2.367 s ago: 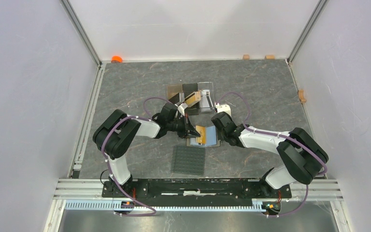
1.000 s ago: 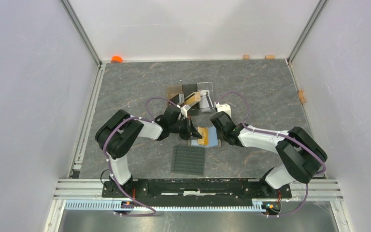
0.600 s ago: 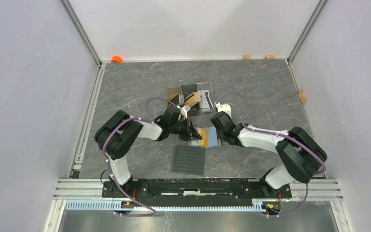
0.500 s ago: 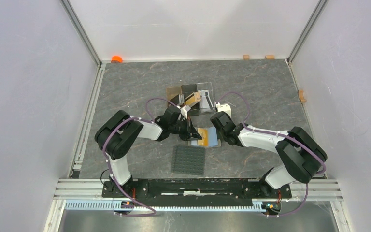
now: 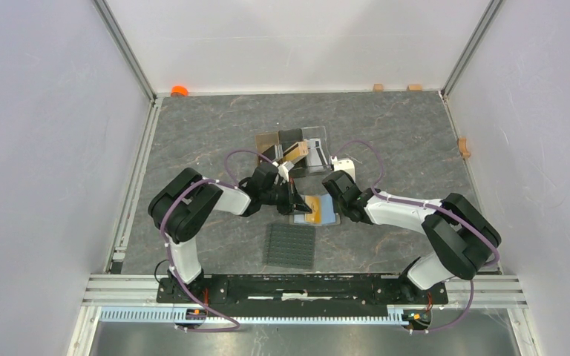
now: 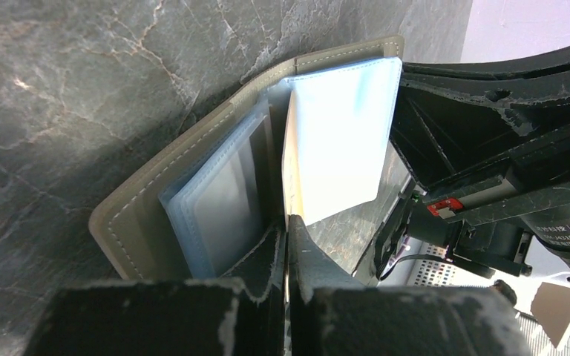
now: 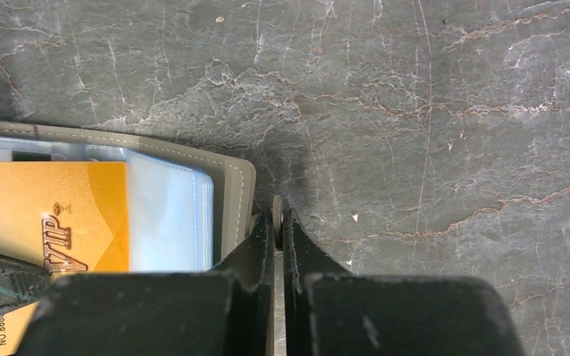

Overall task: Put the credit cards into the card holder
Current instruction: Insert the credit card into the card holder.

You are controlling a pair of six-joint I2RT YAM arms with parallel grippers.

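Observation:
The olive card holder (image 5: 326, 215) lies open on the table between the two arms, its clear bluish pockets (image 6: 223, 200) facing up. My left gripper (image 5: 297, 205) is shut on the gold-orange credit card (image 5: 312, 206). In the left wrist view the card shows edge-on (image 6: 289, 178) between my fingertips, over the pockets. In the right wrist view its gold "VIP" face (image 7: 44, 215) lies across the card holder (image 7: 230, 193). My right gripper (image 7: 277, 222) is shut on the holder's snap tab (image 7: 277, 210) at its right edge. A black card (image 5: 291, 136) stands farther back.
A clear slotted stand (image 5: 313, 150) holding other cards sits just beyond the holder. A dark studded square mat (image 5: 291, 246) lies near the arm bases. An orange object (image 5: 179, 90) and small wooden blocks (image 5: 378, 87) sit along the far and right edges.
The left gripper with the gold-orange card has edged slightly right and away over the holder. The right gripper has kept its hold on the tab, almost still.

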